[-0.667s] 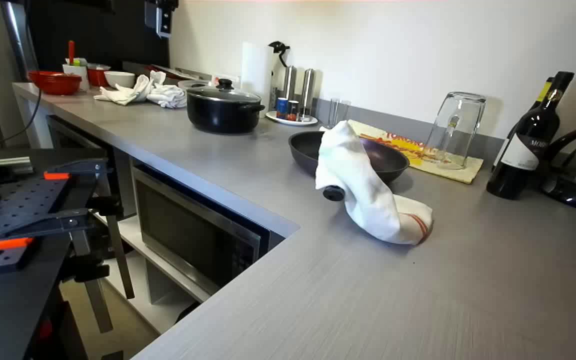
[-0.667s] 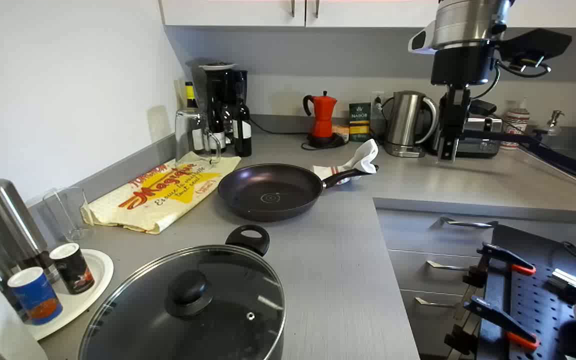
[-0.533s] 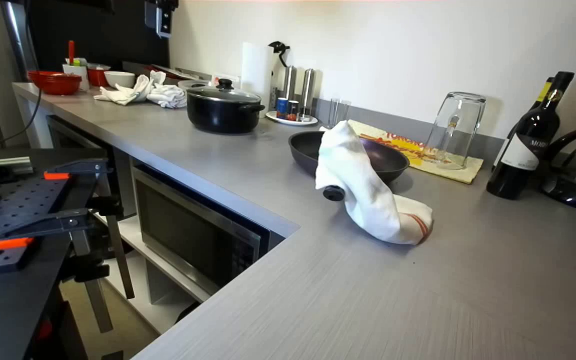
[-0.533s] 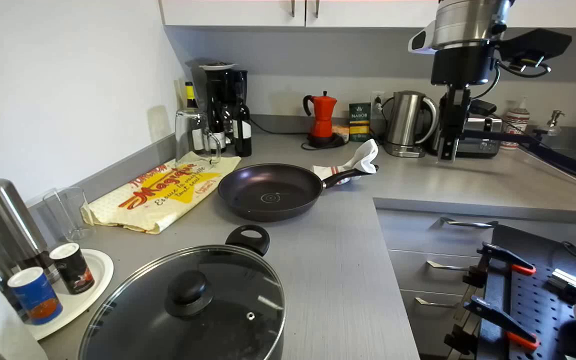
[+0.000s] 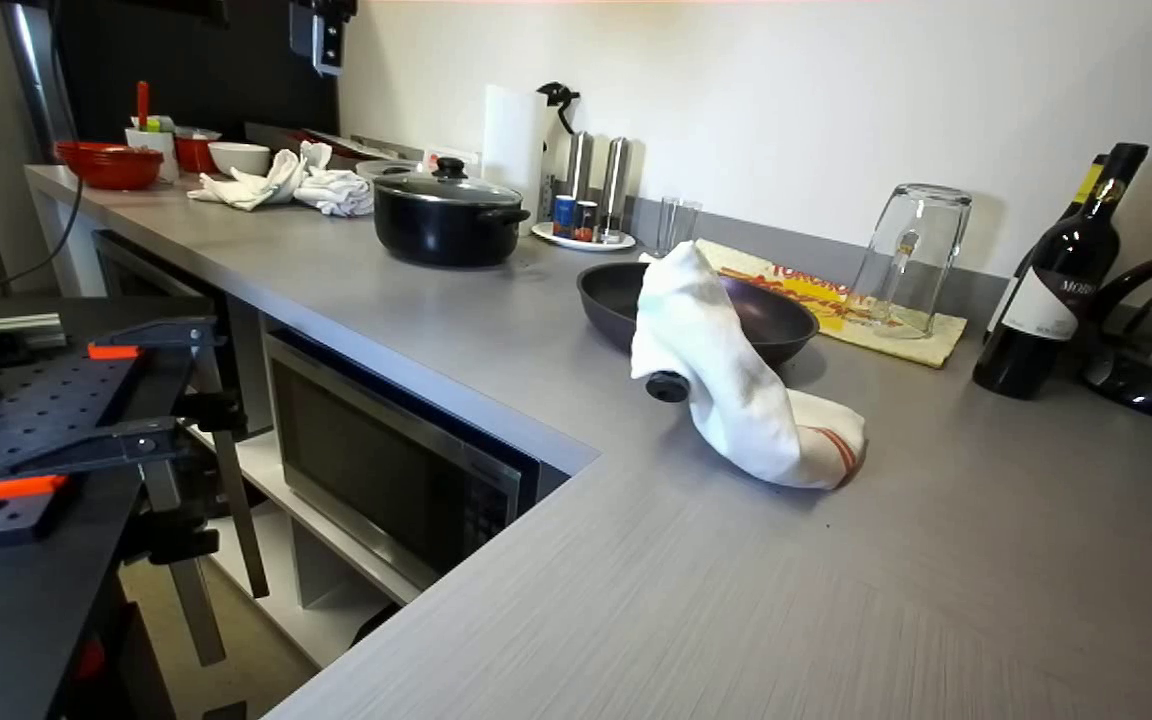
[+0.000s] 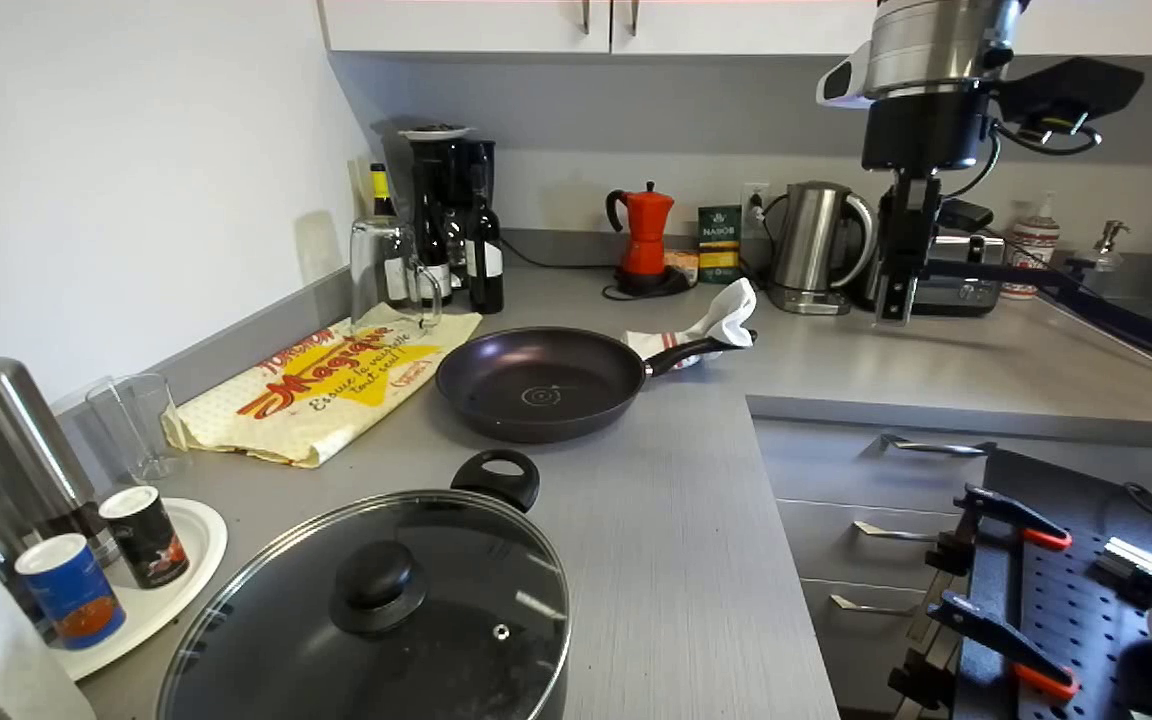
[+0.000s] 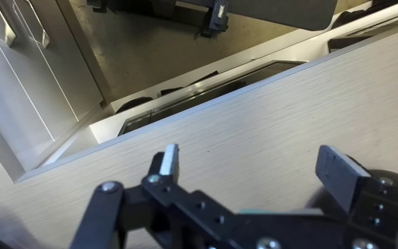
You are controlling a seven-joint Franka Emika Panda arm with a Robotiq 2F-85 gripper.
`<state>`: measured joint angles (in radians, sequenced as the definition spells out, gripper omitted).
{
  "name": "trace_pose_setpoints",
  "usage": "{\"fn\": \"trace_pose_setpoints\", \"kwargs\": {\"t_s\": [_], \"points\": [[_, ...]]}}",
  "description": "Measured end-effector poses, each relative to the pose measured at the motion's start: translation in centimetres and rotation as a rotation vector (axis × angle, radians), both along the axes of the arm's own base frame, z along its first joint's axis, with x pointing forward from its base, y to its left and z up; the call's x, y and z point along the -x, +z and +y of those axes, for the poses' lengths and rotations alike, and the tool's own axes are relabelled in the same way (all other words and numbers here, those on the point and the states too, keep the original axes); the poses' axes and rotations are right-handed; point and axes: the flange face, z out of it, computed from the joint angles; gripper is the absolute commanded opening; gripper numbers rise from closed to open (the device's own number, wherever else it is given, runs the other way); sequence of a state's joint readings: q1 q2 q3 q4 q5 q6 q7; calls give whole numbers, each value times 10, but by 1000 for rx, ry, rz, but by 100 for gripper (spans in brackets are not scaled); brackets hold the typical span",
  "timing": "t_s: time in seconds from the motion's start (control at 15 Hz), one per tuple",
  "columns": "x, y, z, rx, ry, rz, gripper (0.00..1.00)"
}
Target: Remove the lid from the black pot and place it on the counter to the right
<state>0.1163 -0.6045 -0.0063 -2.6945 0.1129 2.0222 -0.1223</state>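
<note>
Two fingers (image 7: 339, 176) of the gripper (image 7: 250, 167) stand wide apart in the wrist view, the counter (image 7: 271, 131) beneath. Both exterior views show the glass lid (image 6: 366, 660) sitting on the black pot (image 5: 448, 232). Beyond it, in an exterior view, lies a frying pan (image 6: 541, 385), a striped towel (image 6: 726, 316) by its handle (image 6: 694, 351), then a red moka pot (image 6: 646, 232).
</note>
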Motion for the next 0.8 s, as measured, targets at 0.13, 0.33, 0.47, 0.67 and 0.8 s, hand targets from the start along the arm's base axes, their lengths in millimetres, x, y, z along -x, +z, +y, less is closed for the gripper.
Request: {"fn": "trace_pose_setpoints", "kwargs": {"t_s": [0.13, 0.33, 0.47, 0.67, 0.8], "points": [[0, 0, 1, 7, 5, 0, 100], [-4, -2, 18, 34, 42, -3, 100], [-9, -4, 42, 59, 85, -5, 100], [-20, -4, 91, 94, 159, -12, 100], [-29, -3, 124, 114, 206, -17, 100]]}}
